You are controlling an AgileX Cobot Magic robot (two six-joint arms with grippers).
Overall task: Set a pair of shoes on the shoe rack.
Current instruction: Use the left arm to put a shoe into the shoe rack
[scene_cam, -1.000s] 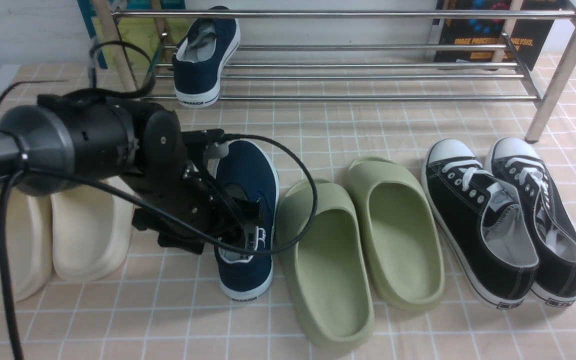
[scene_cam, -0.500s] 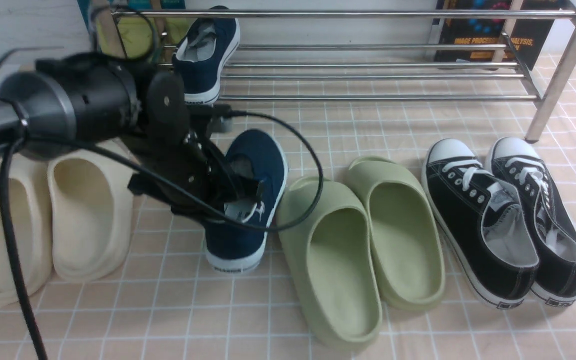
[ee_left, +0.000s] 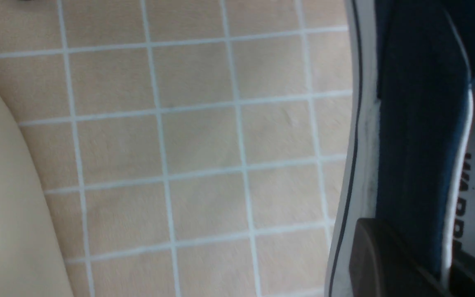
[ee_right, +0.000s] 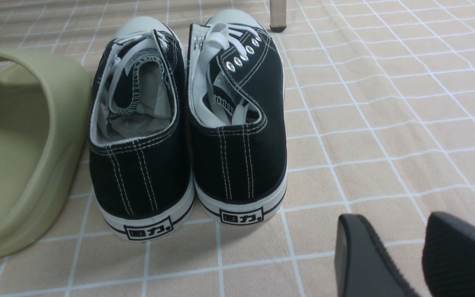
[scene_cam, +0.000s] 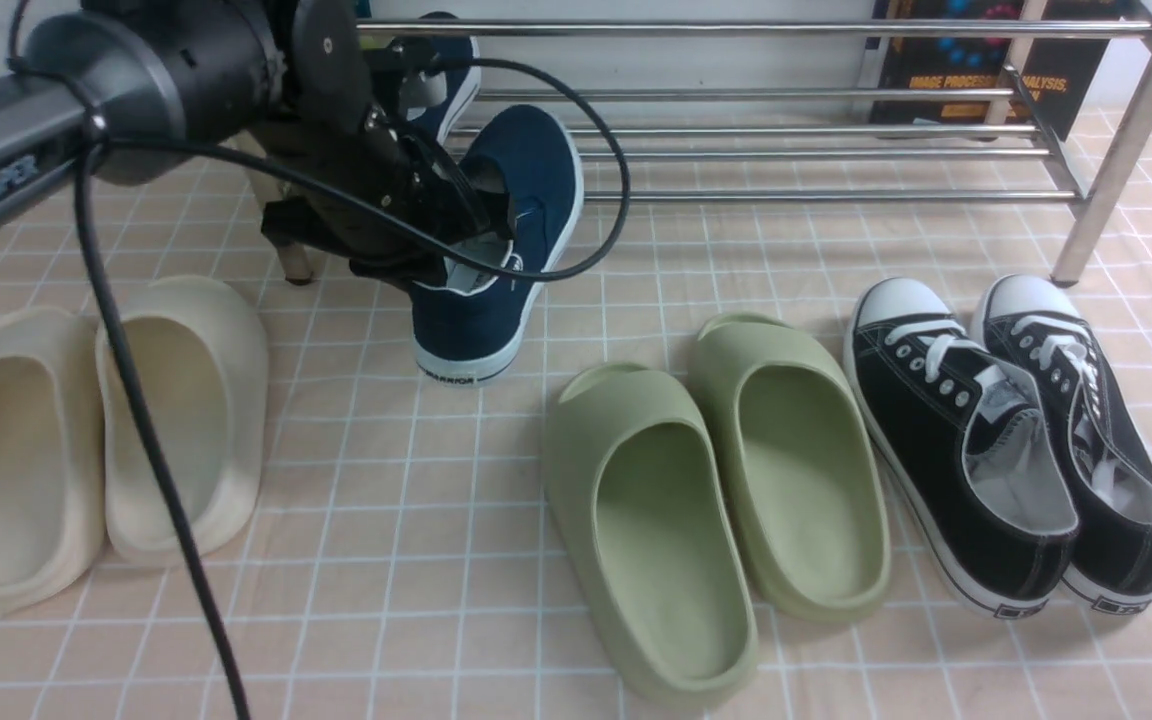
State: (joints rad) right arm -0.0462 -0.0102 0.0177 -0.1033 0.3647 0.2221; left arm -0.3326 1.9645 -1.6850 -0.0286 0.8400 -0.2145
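One navy blue shoe (scene_cam: 501, 230) hangs tilted above the floor, toe up toward the shoe rack (scene_cam: 786, 130) and heel low. My left gripper (scene_cam: 481, 235) is shut on its side wall near the opening. In the left wrist view the left gripper (ee_left: 419, 264) has one dark finger (ee_left: 379, 260) outside the white sole and navy wall (ee_left: 419, 144), the other inside. The second navy shoe (scene_cam: 458, 50) rests on the rack's left end, mostly hidden behind my arm. My right gripper (ee_right: 402, 243) hovers open over bare floor, holding nothing.
Cream slippers (scene_cam: 86, 420) lie at the left, green slippers (scene_cam: 716, 480) in the middle, black lace-up sneakers (scene_cam: 996, 440) at the right, just ahead of my right gripper. The rack's right leg (scene_cam: 1116, 150) slants down to the floor. Books (scene_cam: 976, 60) stand behind the rack.
My left gripper closed on the navy shoe, lifted it off the floor and carried it up and away toward the rack. The other footwear has not moved.
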